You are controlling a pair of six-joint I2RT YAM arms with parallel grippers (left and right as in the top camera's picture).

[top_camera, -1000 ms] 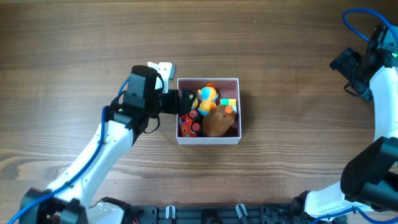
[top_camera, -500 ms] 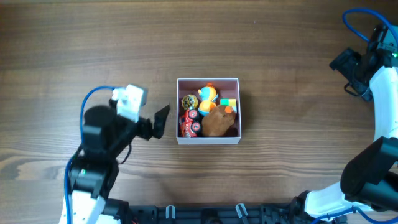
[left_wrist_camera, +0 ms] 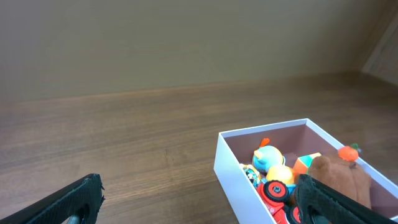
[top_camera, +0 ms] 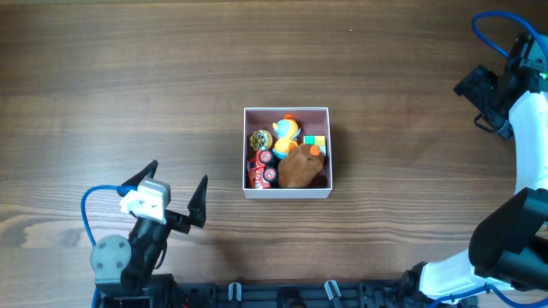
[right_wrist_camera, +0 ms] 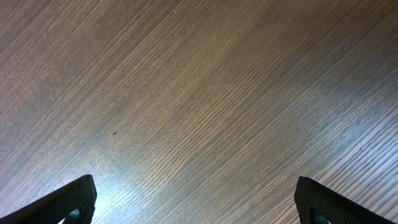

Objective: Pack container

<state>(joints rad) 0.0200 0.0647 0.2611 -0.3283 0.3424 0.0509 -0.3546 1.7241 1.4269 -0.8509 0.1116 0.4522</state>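
Now the container (top_camera: 287, 194) is being shown mid-table, lying right of and farther than the left gripper (top_camera: 181, 171), which is being held wide apart and empty at the near-left edge. The right gripper (right_wrist_camera: 196, 193) is likewise being held spread over bare wood, well apart at the far right, so the left arm is being judged nearer. Square box, no long axis, white walls, pink inside, being crowded by a brown plush (top_camera: 300, 168), red car (top_camera: 262, 174) and colour cube (top_camera: 315, 144).

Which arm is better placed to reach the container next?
Left, probably. The left gripper is open, nearer the container, and its wrist view shows it; the right gripper, also open, sees only the table.
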